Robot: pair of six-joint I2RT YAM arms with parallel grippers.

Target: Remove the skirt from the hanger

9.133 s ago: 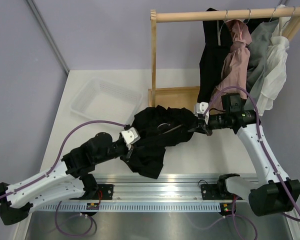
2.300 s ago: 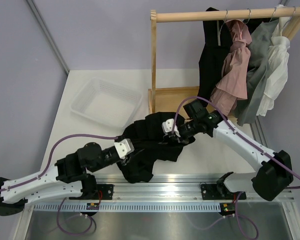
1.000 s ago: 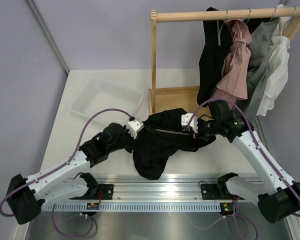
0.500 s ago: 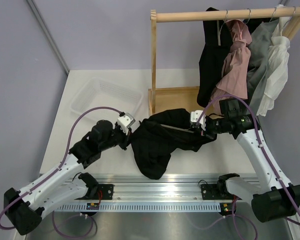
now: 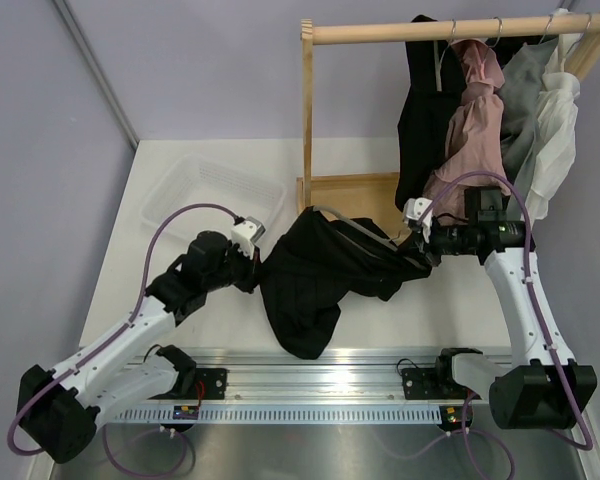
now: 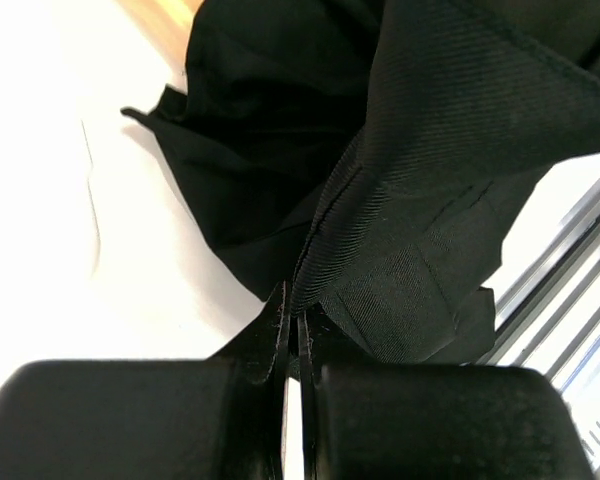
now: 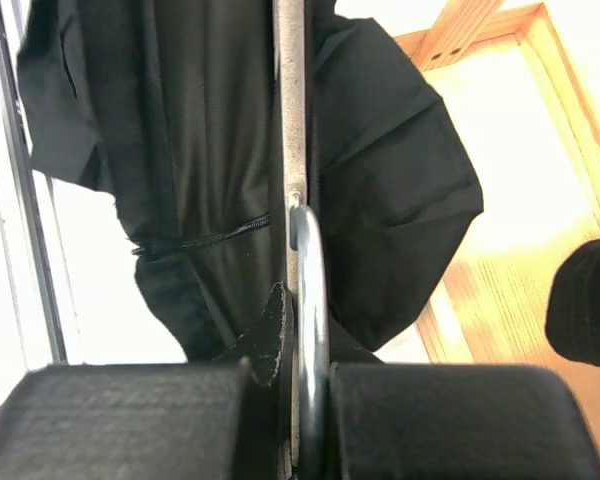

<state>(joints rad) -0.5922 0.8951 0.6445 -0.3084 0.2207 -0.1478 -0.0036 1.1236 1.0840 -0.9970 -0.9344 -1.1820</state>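
Observation:
The black skirt (image 5: 320, 275) hangs stretched between my two grippers above the table, its lower folds drooping toward the near rail. The grey hanger (image 5: 365, 233) lies across its upper edge, one end sticking out near the wooden post. My left gripper (image 5: 256, 268) is shut on the skirt's ribbed edge (image 6: 325, 225). My right gripper (image 5: 417, 246) is shut on the hanger's grey bar (image 7: 291, 100), which runs away over the skirt (image 7: 200, 130).
A clear plastic basket (image 5: 215, 200) sits at the back left. A wooden rack (image 5: 308, 120) with a wooden base tray (image 5: 350, 195) stands behind, bearing a long black garment (image 5: 420, 110) and pink (image 5: 470, 110), grey and white clothes. A metal rail (image 5: 320, 385) runs along the near edge.
The arms have pulled apart: the left gripper moved left and the right gripper moved right and back. The skirt is stretched wider and more of the hanger shows at its top.

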